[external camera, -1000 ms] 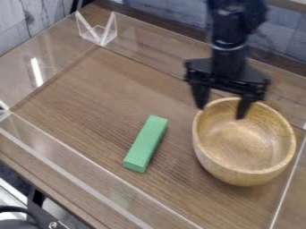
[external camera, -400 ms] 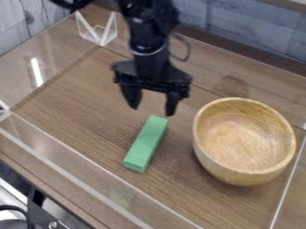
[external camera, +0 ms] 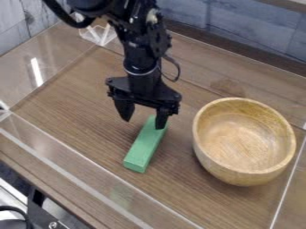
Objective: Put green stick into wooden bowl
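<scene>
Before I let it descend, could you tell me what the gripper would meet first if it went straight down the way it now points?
Most likely the green stick: the open gripper points down over the stick's far end, fingers on either side. Depth is hard to judge from one view, so it could meet the table just beyond.

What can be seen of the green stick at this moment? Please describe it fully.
The green stick is a plain, bright green rectangular bar with flat sides, maybe plastic or painted wood. It lies flat on the wooden table, running diagonally, left of the wooden bowl and apart from it. The open gripper hangs over its far end; contact cannot be judged.
</scene>
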You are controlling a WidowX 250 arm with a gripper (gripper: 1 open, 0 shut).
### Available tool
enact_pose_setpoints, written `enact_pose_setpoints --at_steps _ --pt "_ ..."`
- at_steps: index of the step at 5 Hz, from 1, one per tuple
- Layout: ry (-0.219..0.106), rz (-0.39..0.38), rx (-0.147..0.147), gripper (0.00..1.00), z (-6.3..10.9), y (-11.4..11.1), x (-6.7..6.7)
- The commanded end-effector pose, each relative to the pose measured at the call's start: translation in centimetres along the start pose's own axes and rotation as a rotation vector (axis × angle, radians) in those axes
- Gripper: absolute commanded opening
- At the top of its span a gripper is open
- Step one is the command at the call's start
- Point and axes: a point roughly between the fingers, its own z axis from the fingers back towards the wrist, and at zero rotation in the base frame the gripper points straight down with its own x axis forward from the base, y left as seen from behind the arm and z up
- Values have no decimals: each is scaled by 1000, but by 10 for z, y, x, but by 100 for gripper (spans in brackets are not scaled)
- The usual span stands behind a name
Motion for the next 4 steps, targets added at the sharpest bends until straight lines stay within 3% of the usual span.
enact_pose_setpoints --at_steps 1,4 --pt "-26 -47 2 100 2 0 10" --pt "2 -123 11 100 -18 4 -7"
